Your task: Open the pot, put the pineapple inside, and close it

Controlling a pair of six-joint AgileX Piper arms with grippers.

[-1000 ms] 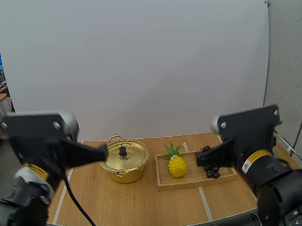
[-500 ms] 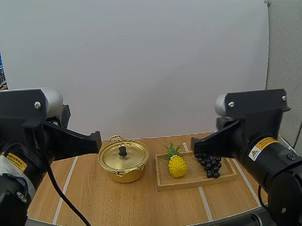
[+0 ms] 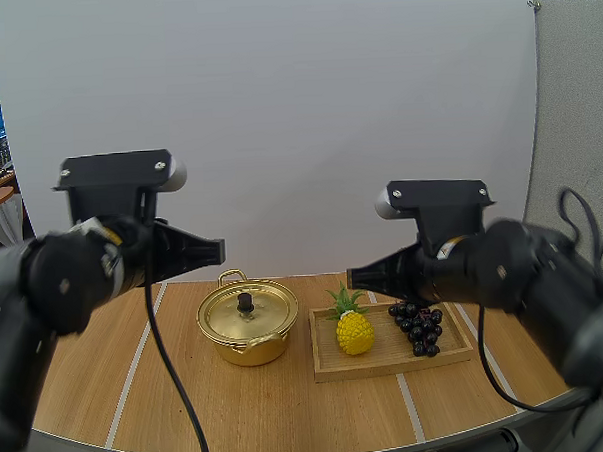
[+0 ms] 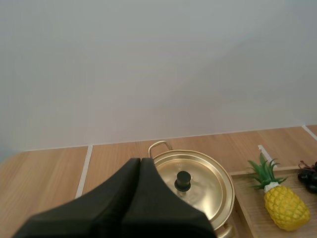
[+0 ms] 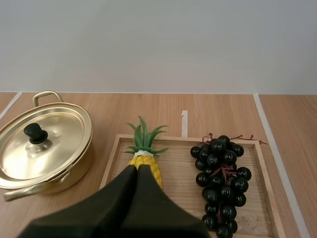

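The pot (image 3: 248,326) sat on the table (image 3: 239,409) with its lid (image 4: 195,181) on, black knob (image 3: 245,303) upright at the centre, and just to its right the wooden tray (image 3: 388,366) carried the pineapple (image 3: 354,331) at its near-pot end and the grapes (image 3: 418,326) at the other. The left gripper (image 4: 140,161) hung above the pot's left side with its fingers pressed together into one dark wedge, holding nothing. From its tip the knob lay ahead, below and slightly right, so this was the nearer arm for the lid. It would need to spread its fingers before dropping onto the knob. The right gripper (image 5: 137,168) was likewise closed on nothing and pointed straight at the pineapple, tip hovering over the yellow body. The fruit's long axis ran away from that gripper, leafy crown at the far end. A grasp would likely go best across the body's narrow width — though only after the lid was off.
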